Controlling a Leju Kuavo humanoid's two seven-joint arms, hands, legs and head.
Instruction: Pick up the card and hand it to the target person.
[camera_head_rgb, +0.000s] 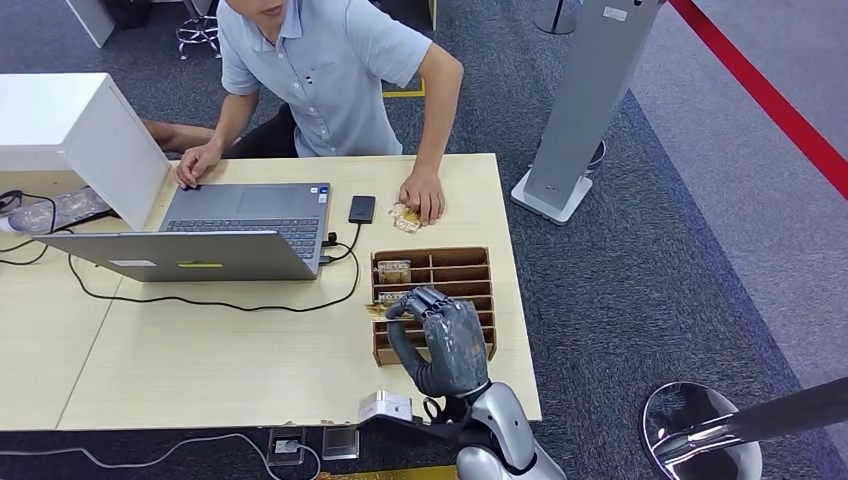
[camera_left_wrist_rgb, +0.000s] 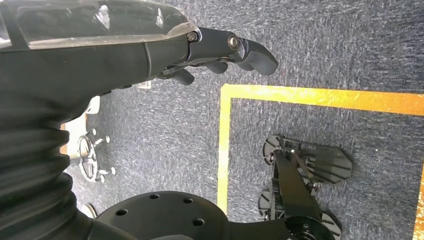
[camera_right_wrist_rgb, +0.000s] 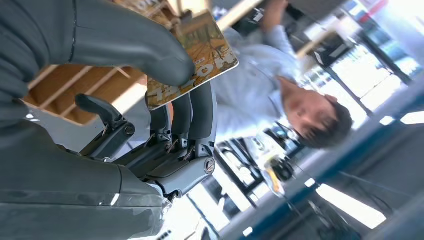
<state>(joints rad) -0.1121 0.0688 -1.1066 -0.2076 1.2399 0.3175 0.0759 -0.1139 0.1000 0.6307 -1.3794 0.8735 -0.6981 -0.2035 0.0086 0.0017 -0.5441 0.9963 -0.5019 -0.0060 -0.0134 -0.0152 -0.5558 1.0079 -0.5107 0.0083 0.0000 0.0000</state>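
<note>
- Now right hand (camera_head_rgb: 443, 340) grips the card (camera_right_wrist_rgb: 200, 55), thumb (camera_right_wrist_rgb: 130, 42) pressing its face, darker fingers (camera_right_wrist_rgb: 192, 112) behind it; hand sits over the wooden card rack (camera_head_rgb: 470, 262), card edge poking out at the fingertips (camera_head_rgb: 378, 311).
- Step, as I judge it: pick looks made or nearly made, card not yet handed over. Can't tell if the card has fully cleared its slot.
- Next move calls for lifting clear of the rack dividers, then carrying forward, away from the robot, to the person (camera_head_rgb: 320, 70) seated across the table (camera_head_rgb: 200, 370).
- Person's hand (camera_head_rgb: 425, 192) rests on the table just past the rack's far side, another card (camera_head_rgb: 404, 217) under it.
- Edges: rack walls directly below the hand could snag the card; table's right edge is near the hand's outer side.
- Phone (camera_head_rgb: 362, 209), cable and laptop (camera_head_rgb: 210, 240) lie to the hand's inner side; the straight path forward looks open.
- Left hand (camera_left_wrist_rgb: 220, 52) hangs over carpet, fingers loosely curled, holding nothing.
</note>
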